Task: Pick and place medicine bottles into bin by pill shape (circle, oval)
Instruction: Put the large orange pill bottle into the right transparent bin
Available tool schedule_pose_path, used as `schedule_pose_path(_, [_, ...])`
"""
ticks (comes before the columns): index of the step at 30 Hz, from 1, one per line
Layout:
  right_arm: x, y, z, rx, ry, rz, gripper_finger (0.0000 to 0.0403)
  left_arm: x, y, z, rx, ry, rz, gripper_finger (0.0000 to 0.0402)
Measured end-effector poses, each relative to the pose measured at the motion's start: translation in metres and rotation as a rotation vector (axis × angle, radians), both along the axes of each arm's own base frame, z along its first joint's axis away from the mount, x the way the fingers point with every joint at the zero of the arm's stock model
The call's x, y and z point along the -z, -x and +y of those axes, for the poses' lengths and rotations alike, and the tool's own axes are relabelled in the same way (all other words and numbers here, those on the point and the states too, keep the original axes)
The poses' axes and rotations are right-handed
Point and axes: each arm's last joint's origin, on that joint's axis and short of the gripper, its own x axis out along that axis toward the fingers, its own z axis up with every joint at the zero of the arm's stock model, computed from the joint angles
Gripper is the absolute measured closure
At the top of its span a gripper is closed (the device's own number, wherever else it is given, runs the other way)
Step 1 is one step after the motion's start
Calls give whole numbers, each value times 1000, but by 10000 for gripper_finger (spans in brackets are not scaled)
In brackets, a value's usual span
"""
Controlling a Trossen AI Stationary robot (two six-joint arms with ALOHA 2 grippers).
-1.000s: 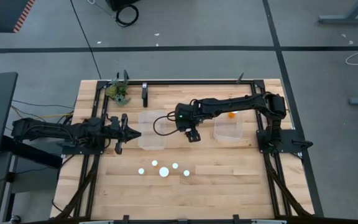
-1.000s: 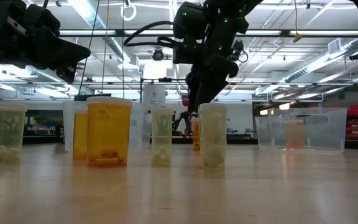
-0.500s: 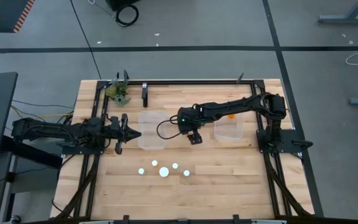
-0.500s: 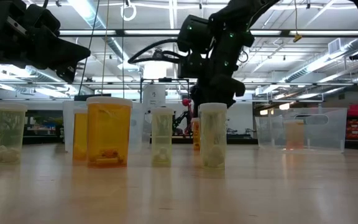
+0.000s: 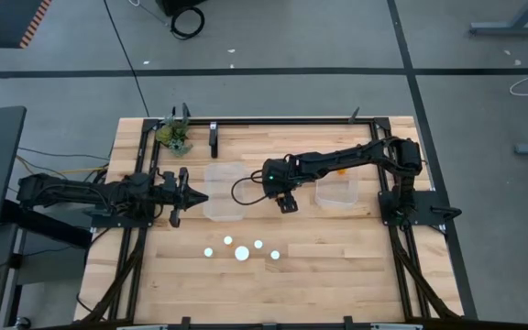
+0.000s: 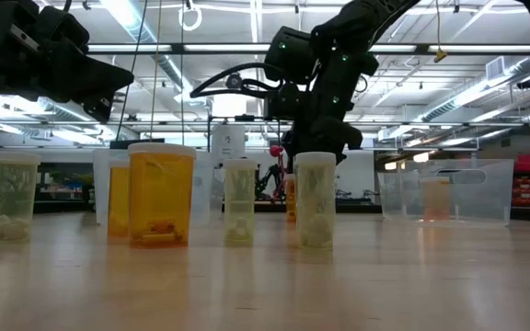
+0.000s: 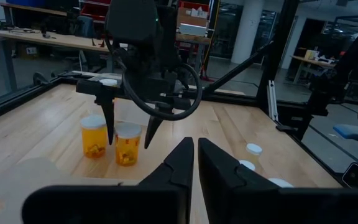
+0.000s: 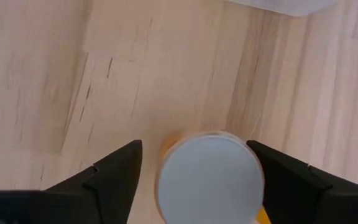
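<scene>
A small amber bottle with a white cap (image 8: 210, 177) stands upright on the table between the two clear tubs. My right gripper (image 8: 194, 146) is open and points down over it, one finger on each side of the cap. The left wrist view shows this gripper (image 7: 129, 127) straddling the bottle (image 7: 128, 143), with a second amber bottle (image 7: 94, 135) beside it. In the high view my right gripper (image 5: 287, 203) hides both. Several white-capped bottles (image 5: 242, 253) stand nearer the front edge. My left gripper (image 5: 200, 195) is shut and empty, left of the left tub (image 5: 225, 192).
The right tub (image 5: 335, 191) holds one orange bottle (image 5: 340, 170). In the low view the front bottles (image 6: 162, 193) stand in a row, with the right tub (image 6: 444, 191) behind. A black frame (image 5: 282, 120) rims the table's far side. A small plant (image 5: 174, 134) sits at the far left.
My right gripper has come down between the two tubs, moving a little toward the table's right edge, until its open fingers stand around the amber bottle. The bottles have not moved.
</scene>
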Motion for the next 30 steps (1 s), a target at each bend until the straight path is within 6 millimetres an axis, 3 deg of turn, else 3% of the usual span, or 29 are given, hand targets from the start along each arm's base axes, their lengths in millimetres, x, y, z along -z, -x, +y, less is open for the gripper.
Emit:
schedule_pose_path(10, [0,0,0,3,-1,3,168,0,0,0,0,0,0,374])
schedule_pose_path(24, [-17,5,2,65,-36,105,169,0,0,0,0,0,0,367])
schedule_pose_path(30, [-38,15,1,121,25,86,169,0,0,0,0,0,1,376])
